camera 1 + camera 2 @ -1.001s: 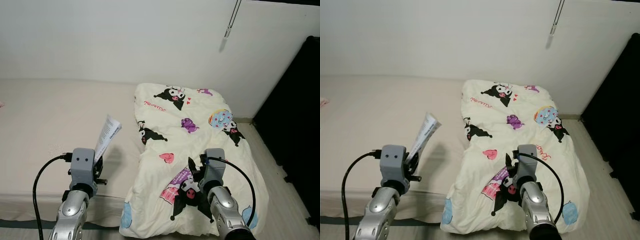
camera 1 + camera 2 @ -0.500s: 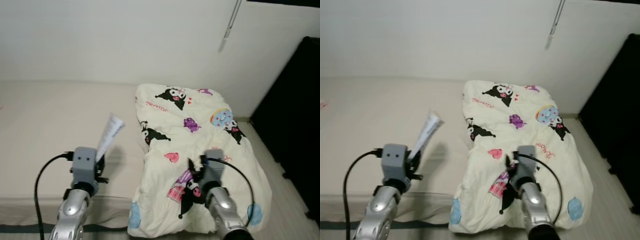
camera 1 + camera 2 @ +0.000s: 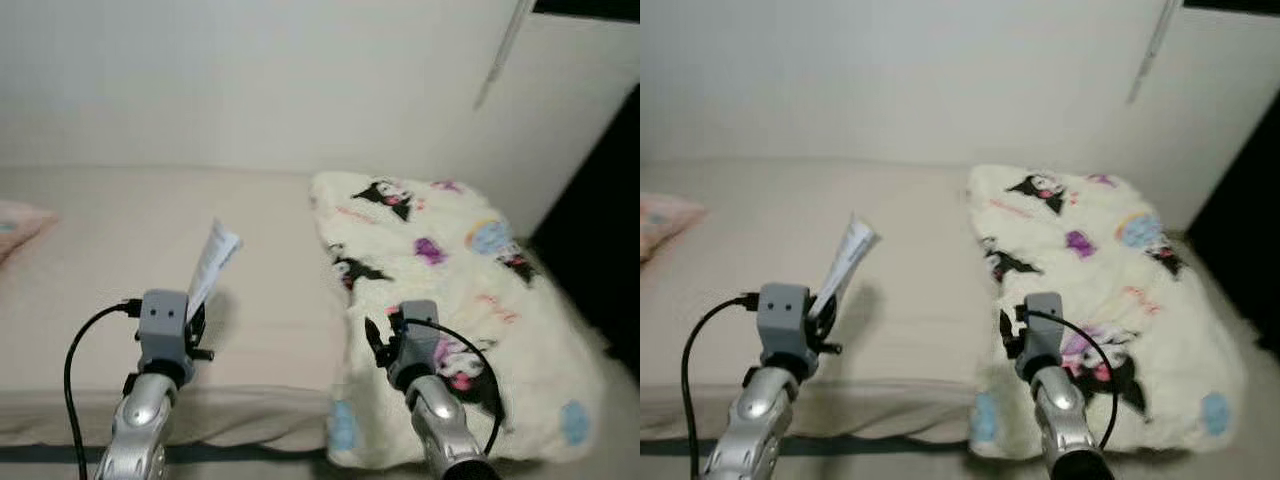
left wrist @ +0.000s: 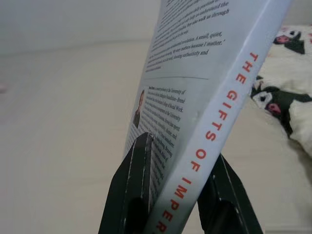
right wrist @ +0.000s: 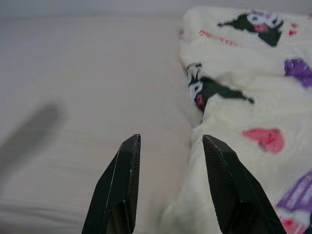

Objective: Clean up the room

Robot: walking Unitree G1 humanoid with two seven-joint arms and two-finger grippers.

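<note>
At the near edge of the bed (image 3: pixel 90 260), the left gripper (image 4: pixel 178 195) is raised over the mattress with a book (image 4: pixel 204 97) clamped between its two black fingers, which bear on the front and back covers near the spine end. The book stands tilted, its free end leaning up and toward the quilt side. For a clean set-down, judged from this pose: carry the book low over bare mattress or to a proper shelf, bring the lower edge into contact first, then part the fingers only once the book's weight rests on a surface. The grip sits at one end, so the far end may swing; move slowly and avoid quick wrist rotation.

The book is a thin paperback with a pale blue-grey cover. Its spine carries orange capitals reading "THE GIFTS OF IMPER…", the remainder cut off by the bottom edge of the picture. The back cover shows blocks of small print and a small portrait photograph.

Further right, the right gripper (image 5: pixel 170 185) is empty, its fingers spread apart, held above the mattress just beside the edge of the cartoon-print quilt (image 3: pixel 470 270). The quilt lies bunched on the right end of the bed and spills over its near edge. Both head views are blurred.
</note>
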